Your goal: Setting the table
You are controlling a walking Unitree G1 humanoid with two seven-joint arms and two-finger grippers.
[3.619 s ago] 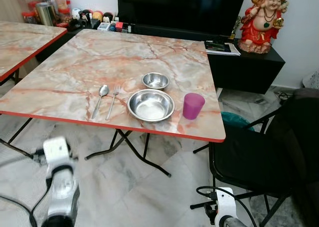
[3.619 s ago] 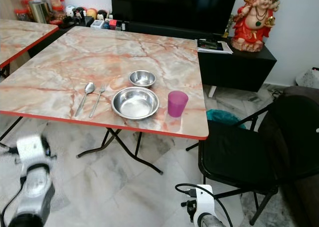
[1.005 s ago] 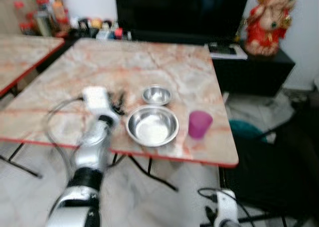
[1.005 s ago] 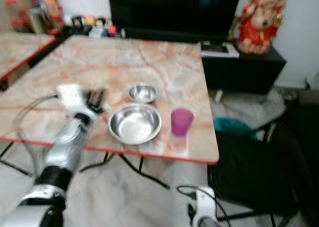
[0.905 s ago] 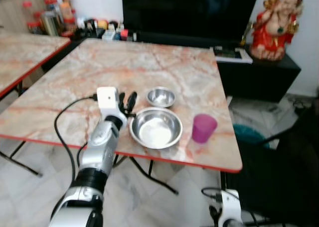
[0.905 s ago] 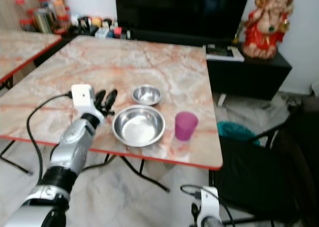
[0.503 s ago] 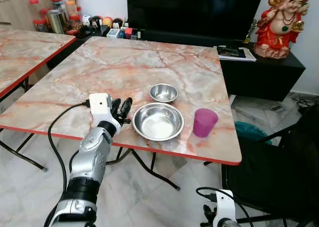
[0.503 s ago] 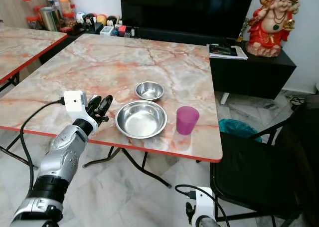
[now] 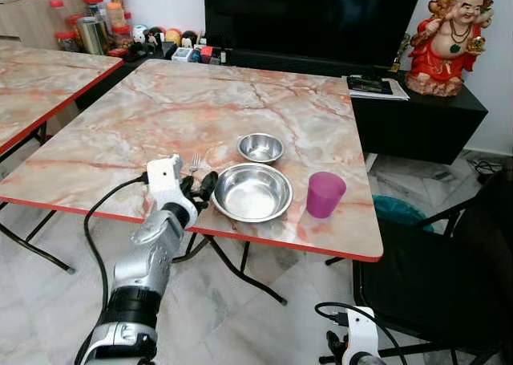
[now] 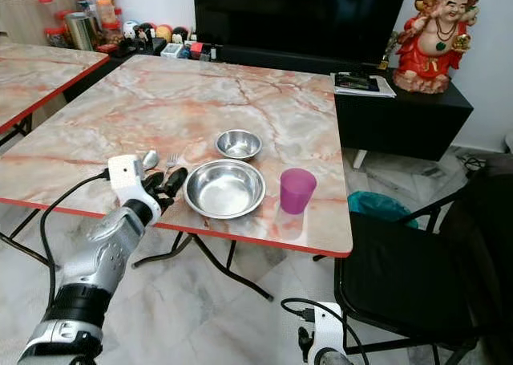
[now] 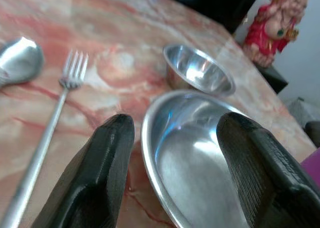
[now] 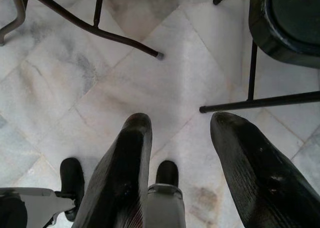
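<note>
1. While your left gripper [image 9: 200,188] is up at the near edge of the marble table [image 9: 160,108], its two black fingers are spread apart with nothing between them, and in the left wrist view the rim of the big steel bowl [image 11: 200,168] sits right in the gap, touching neither finger as far as I can tell.
2. Just on the other side of those fingers you've got the fork [image 11: 47,130] lying flat, tines pointing away from the near edge, and the spoon [image 11: 17,60] beside it (only the scoop end is visible in that wrist shot).
3. The small steel bowl [image 9: 260,148] sits just behind the big one, close to it but apart.
4. The purple cup [image 9: 325,194] stands upright to the right of the big bowl, near the table's right edge.
5. A black chair [image 10: 401,253] is parked off the table's right corner.
6. Your right gripper [image 12: 175,173] hangs down low over the tiled floor [image 12: 165,77], fingers spread, holding nothing.
7. Further back there's a black TV stand [image 9: 417,112] with a red figurine [image 9: 449,32] on it, and a second marble table [image 9: 32,84] off to your left.
</note>
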